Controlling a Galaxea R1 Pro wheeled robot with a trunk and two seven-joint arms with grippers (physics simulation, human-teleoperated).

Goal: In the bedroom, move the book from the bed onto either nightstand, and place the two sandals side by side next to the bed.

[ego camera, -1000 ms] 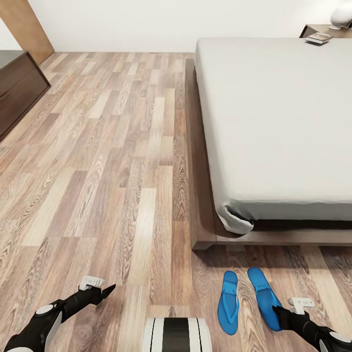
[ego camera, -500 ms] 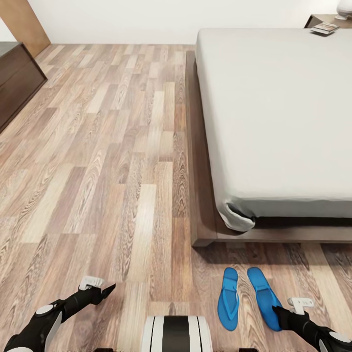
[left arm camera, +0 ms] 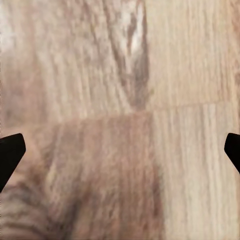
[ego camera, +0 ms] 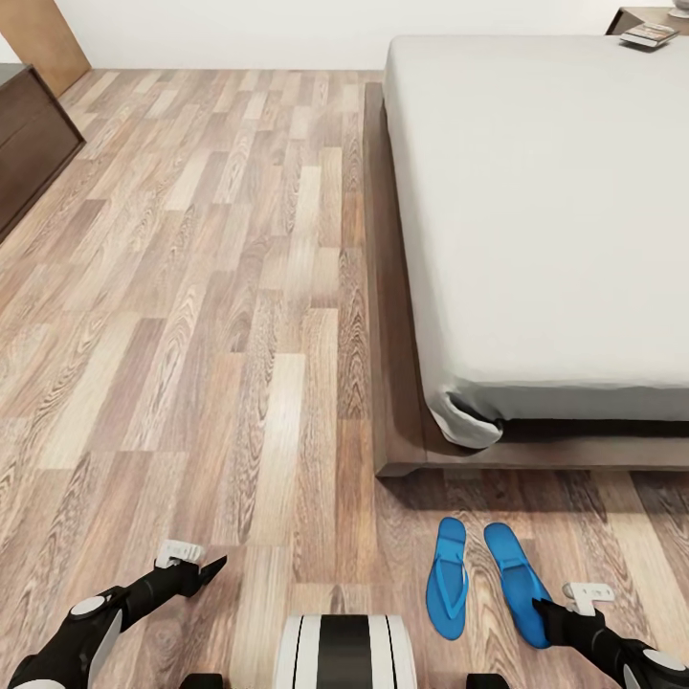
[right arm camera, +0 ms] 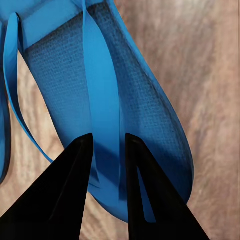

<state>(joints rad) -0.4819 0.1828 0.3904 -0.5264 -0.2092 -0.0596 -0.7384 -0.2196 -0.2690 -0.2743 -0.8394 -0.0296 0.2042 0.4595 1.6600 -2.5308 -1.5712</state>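
Observation:
Two bright blue sandals lie side by side on the floor just off the foot of the bed [ego camera: 536, 211]: the left sandal [ego camera: 446, 577] and the right sandal [ego camera: 510, 572]. My right gripper [ego camera: 542, 610] sits low over the right sandal's near end. In the right wrist view my right gripper [right arm camera: 107, 139] is shut, its dark fingers [right arm camera: 75, 190] close together on that sandal's strap [right arm camera: 102, 100]. My left gripper [ego camera: 211, 566] hovers open over bare floor, seen too in its wrist view [left arm camera: 120, 150]. The book [ego camera: 649, 36] lies at the far right by the nightstand [ego camera: 633, 15], on the far edge of the bed.
A long dark brown bench [ego camera: 29, 134] stands at the far left, with a brown door [ego camera: 38, 33] behind it. Wood-plank floor [ego camera: 220, 287] stretches wide between the bench and the bed's dark frame [ego camera: 388, 421]. My base [ego camera: 344, 655] shows at the bottom.
The head camera has tilted, so the bed, book and bench sit higher in the picture. Both arms and the right sandal hold the same places in the picture.

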